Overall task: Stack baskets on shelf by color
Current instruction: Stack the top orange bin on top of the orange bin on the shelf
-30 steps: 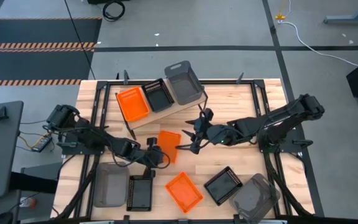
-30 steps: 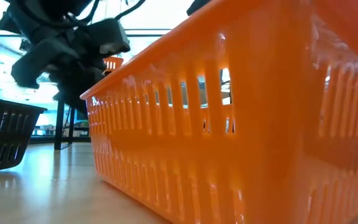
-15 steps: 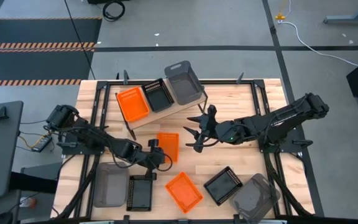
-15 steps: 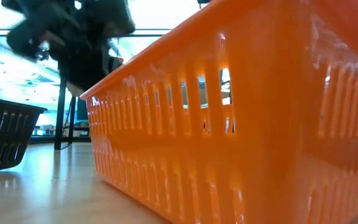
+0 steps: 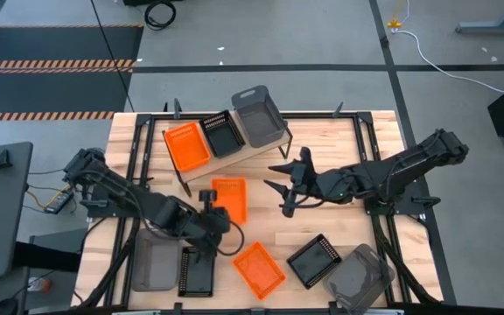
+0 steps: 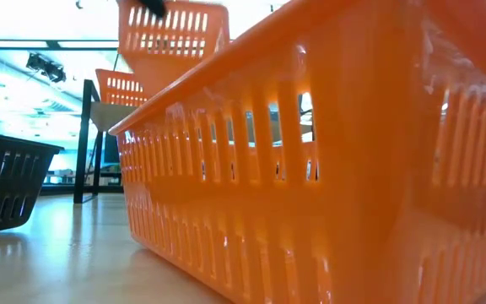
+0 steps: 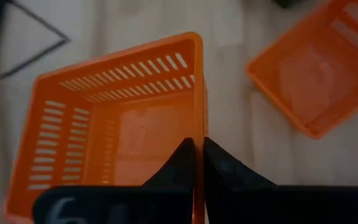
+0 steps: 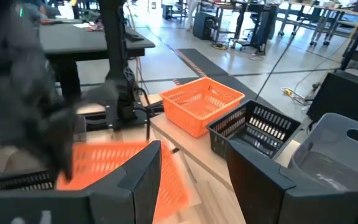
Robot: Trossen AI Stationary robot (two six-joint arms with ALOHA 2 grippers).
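Orange plastic fills the left pincer (image 7: 197,155): its two dark fingers are pinched together on the rim of one short wall of an orange basket (image 5: 229,199), which it holds up off the table (image 5: 339,157), as the low view shows the basket (image 6: 171,34) hanging high above the wood. Seen from above, the basket's mouth faces up and its long axis runs roughly from the pincer toward the shelf (image 5: 234,157), slightly skewed. The shelf lies just beyond the held basket's far short end; on it sit an orange basket (image 5: 186,146), a black basket (image 5: 223,133) and a grey basket (image 5: 259,115) side by side, their long axes across the board.

Bare table opens on the side of the left pincer toward the right pincer (image 5: 289,185), which hovers over the middle of the table with its fingers spread apart, holding nothing, well clear of the held basket. Behind the left pincer, toward the near table edge, room is tighter: another orange basket (image 5: 258,269) lies just beside it, turned at an angle, with a black basket (image 5: 196,271) and a grey basket (image 5: 154,262) close to the left arm. Farther along the near edge, below the right pincer, lie a black basket (image 5: 315,260) and a grey basket (image 5: 357,278), apparently overhanging the edge.
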